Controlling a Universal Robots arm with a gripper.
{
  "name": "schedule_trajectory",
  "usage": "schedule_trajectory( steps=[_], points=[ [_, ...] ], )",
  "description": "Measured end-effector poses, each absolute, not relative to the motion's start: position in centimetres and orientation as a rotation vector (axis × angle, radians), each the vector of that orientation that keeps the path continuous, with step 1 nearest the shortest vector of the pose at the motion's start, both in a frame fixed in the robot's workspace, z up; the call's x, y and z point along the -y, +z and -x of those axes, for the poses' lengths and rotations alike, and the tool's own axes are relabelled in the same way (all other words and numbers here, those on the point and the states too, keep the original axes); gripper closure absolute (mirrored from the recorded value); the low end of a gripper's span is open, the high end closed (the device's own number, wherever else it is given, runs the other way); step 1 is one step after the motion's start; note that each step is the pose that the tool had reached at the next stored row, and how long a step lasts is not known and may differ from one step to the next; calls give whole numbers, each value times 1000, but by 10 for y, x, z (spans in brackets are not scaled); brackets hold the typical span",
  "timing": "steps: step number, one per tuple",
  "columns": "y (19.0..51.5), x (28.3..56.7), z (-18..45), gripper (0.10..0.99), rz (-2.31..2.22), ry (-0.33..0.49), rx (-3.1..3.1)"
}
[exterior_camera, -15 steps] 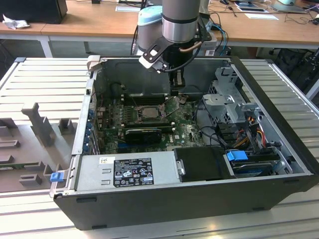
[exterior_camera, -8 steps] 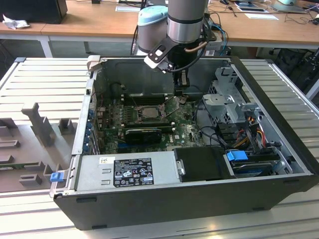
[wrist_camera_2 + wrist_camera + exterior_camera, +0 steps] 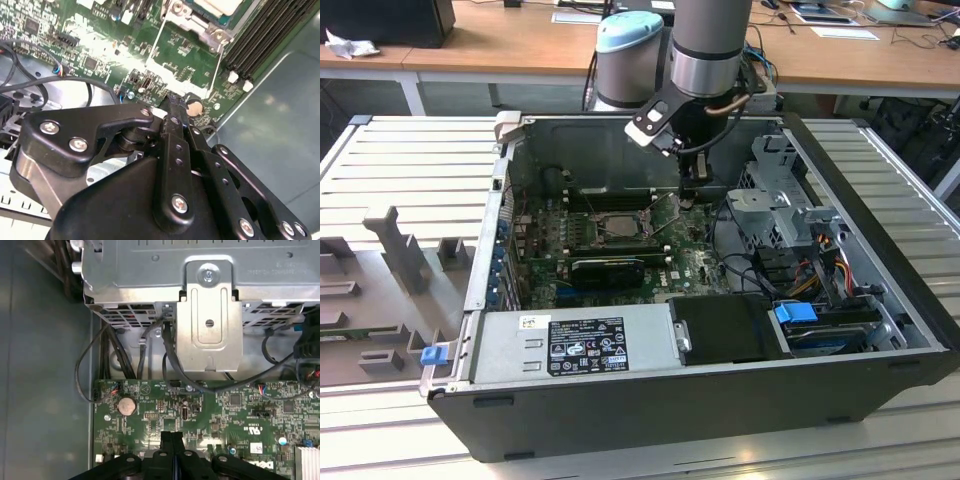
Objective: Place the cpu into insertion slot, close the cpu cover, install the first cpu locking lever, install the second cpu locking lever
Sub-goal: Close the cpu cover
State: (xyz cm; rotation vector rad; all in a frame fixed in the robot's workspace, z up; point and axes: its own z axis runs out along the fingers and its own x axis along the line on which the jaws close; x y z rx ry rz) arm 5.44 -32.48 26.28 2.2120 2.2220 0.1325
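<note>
**Jaws clenched on nothing, poised over the board beside the socket**
The gripper (image 3: 172,437) hangs near the coin cell (image 3: 126,405). The cpu (image 3: 222,4) lies in the slot (image 3: 620,226), the cover (image 3: 187,17) seemingly down over it, and two thin levers (image 3: 156,42) stand unlatched. The levers look like the step in hand: use the shut tips as a blunt pusher, bear on a lever's free end, and steer clear of the cables (image 3: 90,365).
</note>
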Motion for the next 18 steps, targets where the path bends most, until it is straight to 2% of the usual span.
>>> schedule_trajectory(
  steps=[7, 18],
  points=[
    [250, 325, -57, 980, -2179, 124, -2257],
    [249, 325, -50, 980, -2187, 108, -2266]
  ],
)
